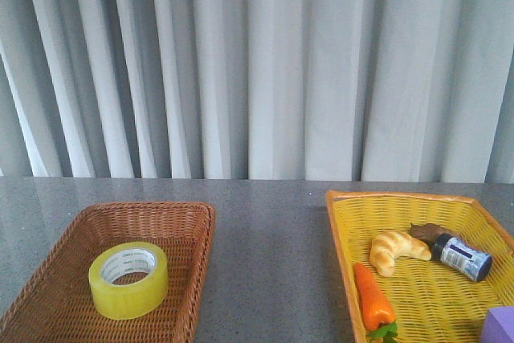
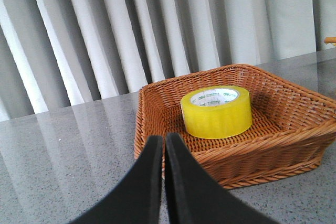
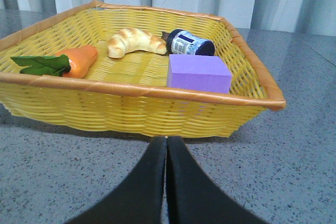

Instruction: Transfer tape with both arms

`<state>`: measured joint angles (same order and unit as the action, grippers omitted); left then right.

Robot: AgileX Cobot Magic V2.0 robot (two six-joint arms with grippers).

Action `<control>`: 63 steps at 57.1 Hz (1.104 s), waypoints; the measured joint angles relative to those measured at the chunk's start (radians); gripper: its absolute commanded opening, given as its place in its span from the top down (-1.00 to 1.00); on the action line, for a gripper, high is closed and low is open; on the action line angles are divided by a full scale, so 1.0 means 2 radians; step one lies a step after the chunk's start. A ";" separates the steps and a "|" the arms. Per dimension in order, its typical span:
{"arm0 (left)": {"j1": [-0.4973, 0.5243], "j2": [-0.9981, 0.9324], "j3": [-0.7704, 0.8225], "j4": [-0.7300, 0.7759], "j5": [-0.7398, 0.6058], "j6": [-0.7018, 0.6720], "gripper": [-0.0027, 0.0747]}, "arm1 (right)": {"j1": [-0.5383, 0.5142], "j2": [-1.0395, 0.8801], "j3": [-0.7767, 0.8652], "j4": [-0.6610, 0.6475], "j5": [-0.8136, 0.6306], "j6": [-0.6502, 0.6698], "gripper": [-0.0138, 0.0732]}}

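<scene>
1 tape (image 1: 128, 279) in brown basket (image 1: 197, 222), 5 items in yellow basket (image 1: 341, 230), 2 tools pressed together, left tool (image 2: 161, 142), right tool (image 3: 166, 142)

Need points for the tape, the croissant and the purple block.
tape (image 1: 128, 288), front view, outer yellow side wall.
croissant (image 1: 395, 250), front view, middle of its curved body.
purple block (image 3: 199, 66), right wrist view, flat top face.

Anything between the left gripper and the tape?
Only the brown basket's near wall, seen in the left wrist view; the tape lies inside it, beyond the shut left gripper.
</scene>
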<state>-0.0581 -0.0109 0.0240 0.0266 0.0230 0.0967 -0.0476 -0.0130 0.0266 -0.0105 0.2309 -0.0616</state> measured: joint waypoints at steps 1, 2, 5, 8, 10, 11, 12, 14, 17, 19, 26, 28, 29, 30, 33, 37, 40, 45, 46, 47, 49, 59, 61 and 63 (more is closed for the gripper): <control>0.000 0.000 0.000 0.000 0.000 0.000 0.95 | 0.000 0.000 0.000 0.000 0.000 0.000 0.70; 0.000 0.000 0.000 0.000 0.000 0.000 0.95 | 0.000 0.000 0.000 0.000 0.000 0.000 0.70; 0.000 0.000 0.000 0.000 0.000 0.000 0.95 | 0.000 0.000 0.000 0.000 0.000 0.000 0.70; 0.000 0.000 0.000 0.000 0.000 0.000 0.95 | 0.000 0.000 0.000 0.000 0.000 0.000 0.70; 0.000 0.000 0.000 0.000 0.000 0.000 0.95 | 0.000 0.000 0.000 0.000 0.000 0.000 0.70; 0.000 0.000 0.000 0.000 0.000 0.000 0.95 | 0.000 0.000 0.000 0.000 0.000 0.000 0.70; 0.000 0.000 0.000 0.000 0.000 0.000 0.95 | 0.000 0.000 0.000 0.000 0.000 0.000 0.70; 0.000 0.000 0.000 0.000 0.000 0.000 0.95 | 0.000 0.000 0.000 0.000 0.000 0.000 0.70; 0.000 0.000 0.000 0.000 0.000 0.000 0.95 | 0.000 0.000 0.000 0.000 0.000 0.000 0.70; 0.000 0.000 0.000 0.000 0.000 0.000 0.95 | 0.000 0.000 0.000 0.000 0.000 0.000 0.70; 0.000 0.000 0.000 0.000 0.000 0.000 0.95 | 0.000 0.000 0.000 0.000 0.000 0.000 0.70; 0.000 0.000 0.000 -0.002 0.000 0.000 0.95 | 0.000 0.000 0.000 0.000 0.000 0.000 0.70; 0.000 0.000 0.000 -0.003 0.000 0.000 0.95 | 0.000 0.000 0.000 0.000 0.000 0.000 0.70; 0.000 0.000 0.000 -0.005 0.001 0.000 0.95 | 0.000 0.000 0.000 0.000 0.000 0.000 0.70; 0.000 0.000 0.000 -0.013 0.001 0.000 0.95 | 0.000 0.000 0.000 0.000 0.000 0.000 0.70; 0.000 0.000 0.000 -0.013 0.001 0.000 0.95 | 0.000 0.000 0.000 0.000 0.000 0.000 0.70; 0.000 0.000 0.000 -0.013 0.001 0.000 0.95 | 0.000 0.000 0.000 0.000 0.000 0.000 0.70; 0.000 0.000 0.000 -0.013 0.001 0.000 0.95 | 0.000 0.000 0.000 0.000 0.000 0.000 0.70; 0.000 0.000 0.000 -0.013 0.001 0.000 0.95 | 0.000 0.000 0.000 0.000 0.000 0.000 0.70; 0.000 0.000 0.000 -0.013 0.001 0.000 0.95 | 0.000 0.000 0.000 0.000 0.000 0.000 0.70; 0.000 0.000 0.000 -0.013 0.001 0.000 0.95 | 0.000 0.000 0.000 0.000 0.000 0.000 0.70; 0.000 0.000 0.000 -0.013 0.002 0.000 0.95 | 0.000 0.000 0.000 0.000 0.000 0.000 0.70; 0.000 0.000 0.000 -0.013 0.002 0.000 0.95 | 0.000 0.000 0.000 0.000 0.000 0.000 0.70; 0.000 0.000 0.000 -0.013 0.002 0.000 0.95 | 0.000 0.000 0.000 0.000 0.000 0.000 0.70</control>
<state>-0.0581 -0.0109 0.0240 0.0000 0.0265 0.0967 -0.0476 -0.0130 0.0266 -0.0105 0.2309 -0.0616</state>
